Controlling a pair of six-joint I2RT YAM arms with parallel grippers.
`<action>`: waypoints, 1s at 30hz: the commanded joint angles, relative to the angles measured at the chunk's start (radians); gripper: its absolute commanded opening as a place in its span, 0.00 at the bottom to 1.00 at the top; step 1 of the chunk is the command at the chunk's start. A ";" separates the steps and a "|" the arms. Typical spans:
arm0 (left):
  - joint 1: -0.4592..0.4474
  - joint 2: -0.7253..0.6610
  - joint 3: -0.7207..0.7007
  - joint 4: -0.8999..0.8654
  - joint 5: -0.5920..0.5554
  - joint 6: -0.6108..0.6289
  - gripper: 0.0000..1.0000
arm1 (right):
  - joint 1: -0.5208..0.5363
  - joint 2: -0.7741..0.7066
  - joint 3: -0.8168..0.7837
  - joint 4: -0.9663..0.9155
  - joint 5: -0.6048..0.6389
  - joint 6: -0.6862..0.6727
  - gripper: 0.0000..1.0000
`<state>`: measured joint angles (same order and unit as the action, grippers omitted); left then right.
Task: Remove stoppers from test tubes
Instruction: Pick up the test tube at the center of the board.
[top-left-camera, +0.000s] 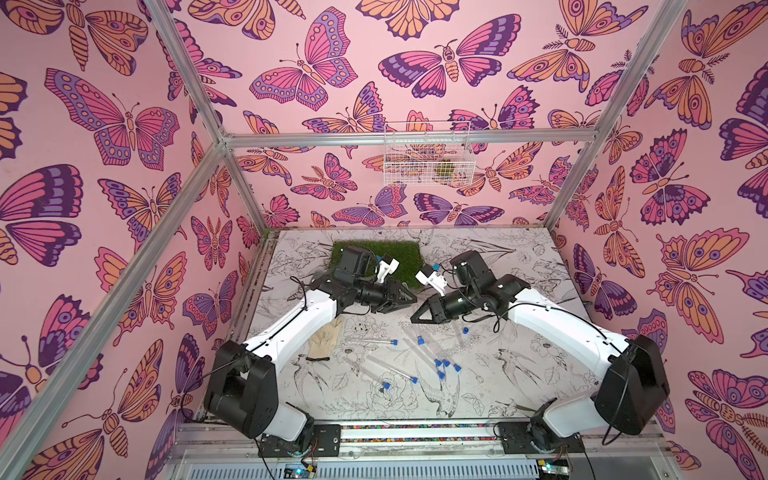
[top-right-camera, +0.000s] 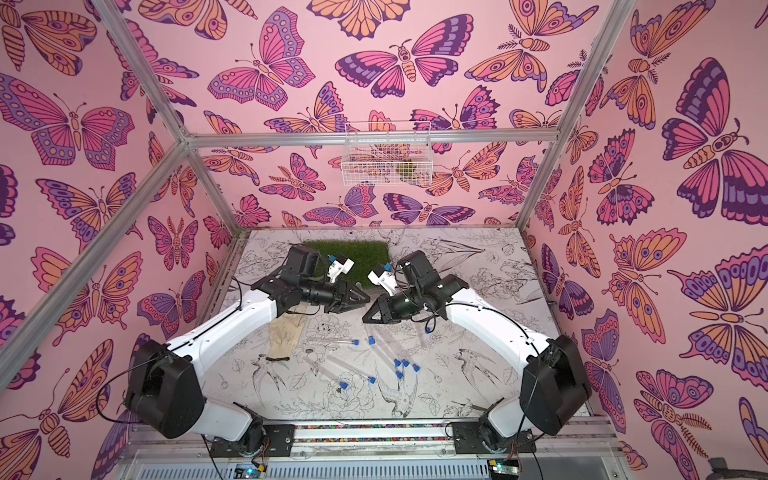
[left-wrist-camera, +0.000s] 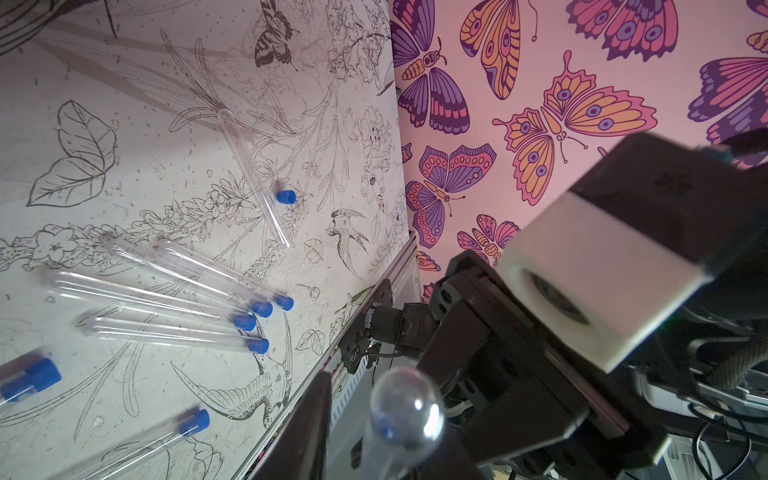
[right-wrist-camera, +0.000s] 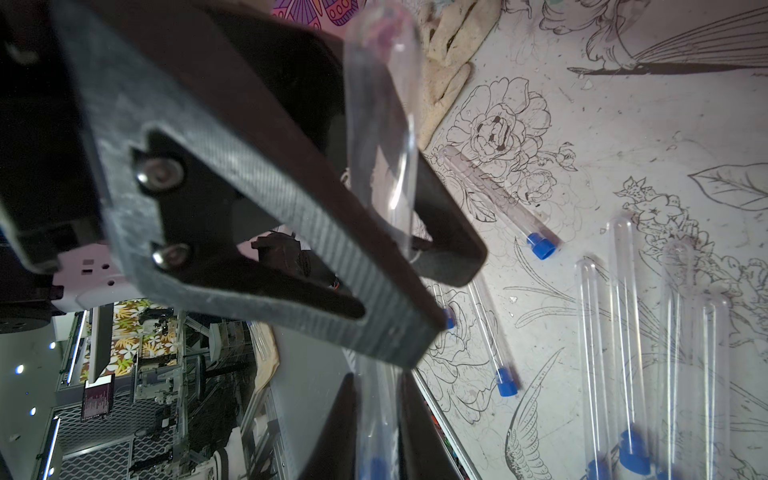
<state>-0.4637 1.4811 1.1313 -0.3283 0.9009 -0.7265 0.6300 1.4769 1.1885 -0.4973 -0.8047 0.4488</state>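
The two arms reach in from the near corners, and their end effectors meet almost tip to tip above the middle of the surface (top-left-camera: 519, 374). The right end effector (top-left-camera: 415, 318) is clamped tight on the held test tube (right-wrist-camera: 382, 124) at its stoppered end. In the right wrist view the blue of its plug shows between the fingers, close to the camera.

From there the glass runs through the air, off the surface, to the left end effector (top-left-camera: 409, 299). Its fingers (right-wrist-camera: 291, 249) stand narrow on either side of the tube, toward the rounded tip. Whether they press the glass I cannot tell: in the left wrist view a sliver of gap shows beside one finger.

The other test tubes (left-wrist-camera: 166, 334) lie flat on the surface just to the near side of both end effectors, apart from them. Several are fanned together with their blue stoppers (left-wrist-camera: 257, 345) still in and pointing toward the near edge.

One open tube (left-wrist-camera: 253, 174) lies to the right of that group, under the right wrist. A loose stopper (top-left-camera: 466, 331) lies just beside it.

A beige glove (top-left-camera: 326, 338) lies left of the tubes, partly under the left forearm. A patch of green turf (top-left-camera: 374, 253) sits at the far side, behind the left end effector.
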 joint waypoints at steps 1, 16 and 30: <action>-0.003 0.004 0.016 0.016 0.004 0.007 0.27 | 0.007 -0.002 0.027 0.001 0.003 0.005 0.19; -0.001 0.004 0.001 0.015 -0.009 0.003 0.05 | 0.002 -0.022 0.026 -0.013 0.046 -0.002 0.44; 0.019 0.012 0.015 0.054 -0.147 -0.142 0.02 | -0.152 -0.179 -0.067 0.025 0.188 0.113 0.66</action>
<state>-0.4530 1.4837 1.1324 -0.3103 0.8112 -0.7975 0.5167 1.3117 1.1599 -0.4862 -0.6609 0.5076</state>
